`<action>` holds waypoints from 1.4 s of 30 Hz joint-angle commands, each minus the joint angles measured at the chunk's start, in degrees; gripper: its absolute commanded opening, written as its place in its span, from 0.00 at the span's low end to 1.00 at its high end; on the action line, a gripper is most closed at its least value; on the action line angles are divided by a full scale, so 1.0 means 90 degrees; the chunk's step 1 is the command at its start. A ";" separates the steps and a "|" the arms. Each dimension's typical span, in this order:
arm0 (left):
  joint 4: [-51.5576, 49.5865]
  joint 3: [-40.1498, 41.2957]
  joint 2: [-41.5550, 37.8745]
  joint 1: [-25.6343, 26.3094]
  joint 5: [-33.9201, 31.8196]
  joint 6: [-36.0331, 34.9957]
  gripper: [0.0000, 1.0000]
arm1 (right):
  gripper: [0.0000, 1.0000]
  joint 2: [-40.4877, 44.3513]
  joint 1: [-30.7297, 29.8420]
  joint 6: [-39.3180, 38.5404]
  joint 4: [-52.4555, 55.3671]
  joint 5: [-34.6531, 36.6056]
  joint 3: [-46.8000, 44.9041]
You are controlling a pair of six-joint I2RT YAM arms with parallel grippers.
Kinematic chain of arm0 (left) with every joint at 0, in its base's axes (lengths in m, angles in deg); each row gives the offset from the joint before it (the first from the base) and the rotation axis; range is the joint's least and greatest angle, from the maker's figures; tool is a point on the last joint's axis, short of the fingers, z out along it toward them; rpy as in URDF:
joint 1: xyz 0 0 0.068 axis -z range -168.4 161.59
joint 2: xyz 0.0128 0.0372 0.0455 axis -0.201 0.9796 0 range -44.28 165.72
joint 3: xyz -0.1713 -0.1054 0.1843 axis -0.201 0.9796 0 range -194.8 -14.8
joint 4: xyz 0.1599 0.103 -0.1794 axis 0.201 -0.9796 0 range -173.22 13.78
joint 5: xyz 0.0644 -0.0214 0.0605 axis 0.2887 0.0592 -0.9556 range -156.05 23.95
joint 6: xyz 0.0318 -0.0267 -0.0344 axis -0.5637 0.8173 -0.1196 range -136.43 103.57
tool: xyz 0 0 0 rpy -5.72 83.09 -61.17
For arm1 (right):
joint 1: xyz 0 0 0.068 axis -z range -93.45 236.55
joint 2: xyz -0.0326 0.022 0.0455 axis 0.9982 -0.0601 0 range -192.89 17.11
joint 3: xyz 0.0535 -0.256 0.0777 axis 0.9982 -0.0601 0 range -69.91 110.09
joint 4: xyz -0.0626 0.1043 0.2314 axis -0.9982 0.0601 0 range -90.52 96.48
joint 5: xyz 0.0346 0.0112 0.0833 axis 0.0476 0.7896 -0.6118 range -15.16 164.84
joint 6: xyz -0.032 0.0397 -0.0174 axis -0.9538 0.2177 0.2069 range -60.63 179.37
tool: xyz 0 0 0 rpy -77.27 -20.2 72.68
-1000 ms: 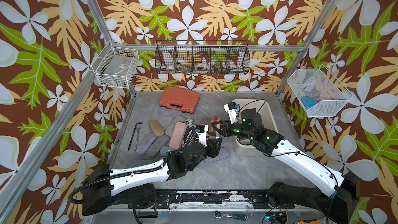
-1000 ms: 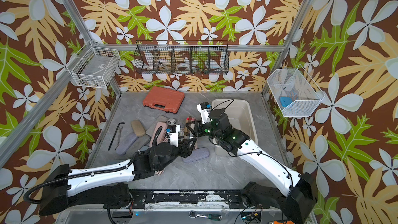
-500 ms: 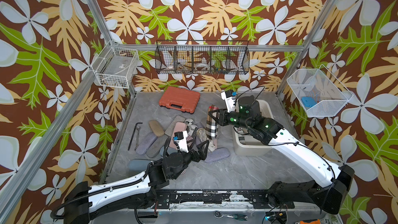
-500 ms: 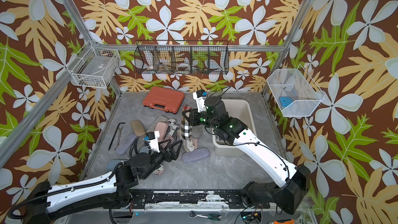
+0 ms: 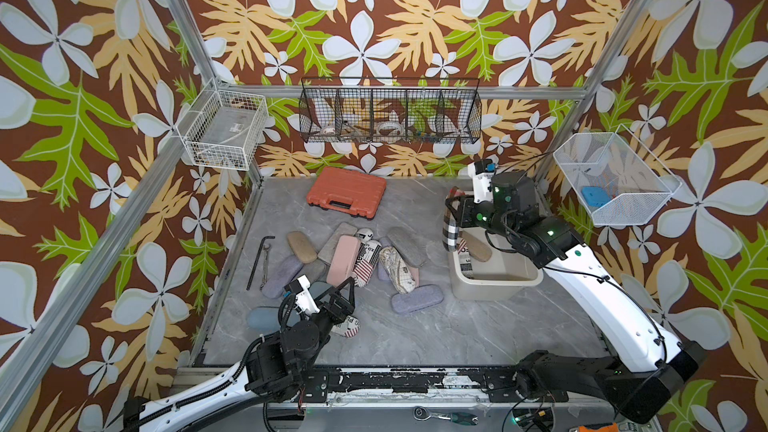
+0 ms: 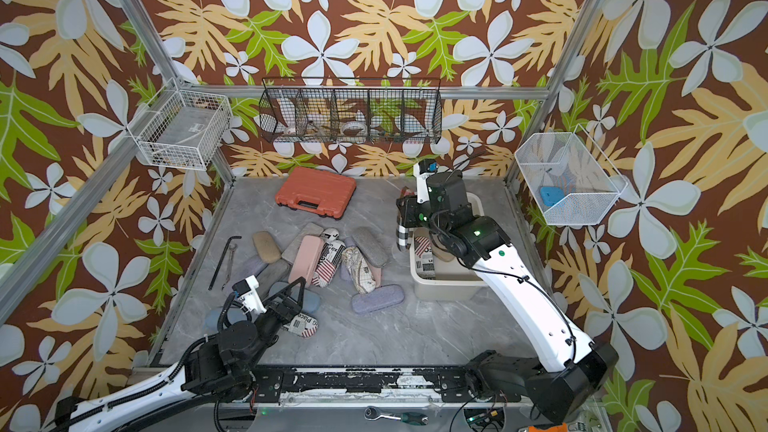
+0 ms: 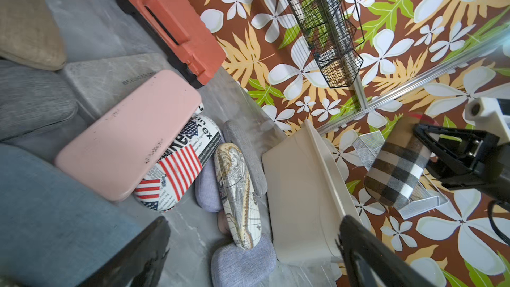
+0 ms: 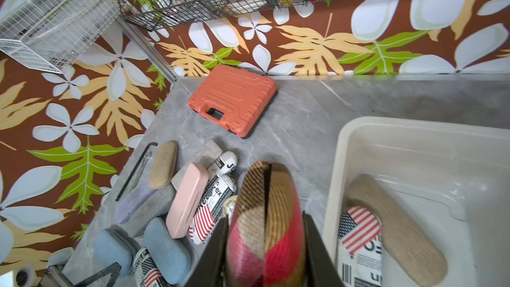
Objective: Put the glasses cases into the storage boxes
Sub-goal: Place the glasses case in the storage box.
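Plaid case (image 5: 451, 234), shared mid-table a second ago, now hangs upright clamped in the right gripper (image 5: 455, 207) beside the rim of the cream tub (image 5: 490, 290), while the left gripper (image 5: 345, 290) has backed off, jaws apart.

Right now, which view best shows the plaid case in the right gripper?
Left wrist: the plaid case shows side-on, nearly whole. The right wrist view sees only its end between the fingers; both top views show a partly hidden strip.

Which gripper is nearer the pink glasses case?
Left. The left gripper hovers close to the pink glasses case; the right gripper holds a plaid case by the cream tub.
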State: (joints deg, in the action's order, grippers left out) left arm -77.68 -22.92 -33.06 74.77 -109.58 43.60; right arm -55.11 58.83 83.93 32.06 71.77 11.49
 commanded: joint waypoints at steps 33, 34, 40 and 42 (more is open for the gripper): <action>-0.0206 -0.0325 0.1238 -0.0007 0.0205 0.0471 0.95 | 0.27 -0.3174 0.1899 -0.1072 0.0447 0.2061 0.0265; -0.0210 -0.0308 0.1229 -0.0004 0.0189 0.0435 0.95 | 0.27 -0.3254 0.1899 -0.1069 0.0408 0.2059 0.0249; -0.0530 -0.0381 0.1181 -0.0001 0.0227 0.0477 0.95 | 0.29 -0.3625 0.1899 -0.1046 0.0253 0.1835 0.0285; -0.0526 -0.0301 0.1108 -0.0007 0.0227 0.0573 0.95 | 0.30 -0.3785 0.1899 -0.1054 0.0281 0.1761 0.0362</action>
State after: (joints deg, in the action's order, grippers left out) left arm -81.52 -26.00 -22.52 74.77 -107.52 47.71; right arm -87.94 75.92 74.31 35.40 88.25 13.87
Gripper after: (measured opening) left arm 0.953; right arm 0.299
